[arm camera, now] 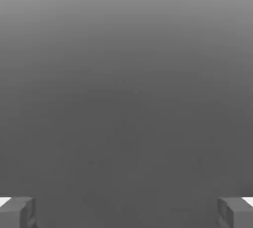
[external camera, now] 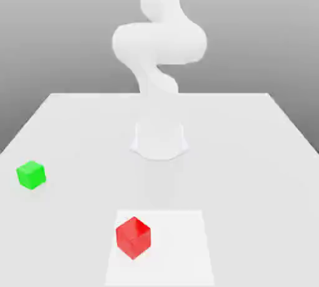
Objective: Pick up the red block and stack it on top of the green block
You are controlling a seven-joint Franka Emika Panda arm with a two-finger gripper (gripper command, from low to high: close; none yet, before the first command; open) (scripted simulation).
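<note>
Setting: simulated robot test scene, rendered, not a real room
Backdrop: plain grey gradient, no walls or furnishings
Table (external camera: 261,155): flat white slab, featureless, w/ lighter square patch (external camera: 180,248) near front
Arm (external camera: 159,43): smooth white, textureless, base at table centre
Props: red block (external camera: 133,237), green block (external camera: 30,174); plain unmarked cubes

The exterior view looks from in front of the arm (external camera: 159,49), slightly raised, down across the counter (external camera: 249,155) toward the far grey backdrop. The hand view sits close behind the claw (arm camera: 126,212), facing plain grey between widely parted fingertips (arm camera: 17,211).
</note>
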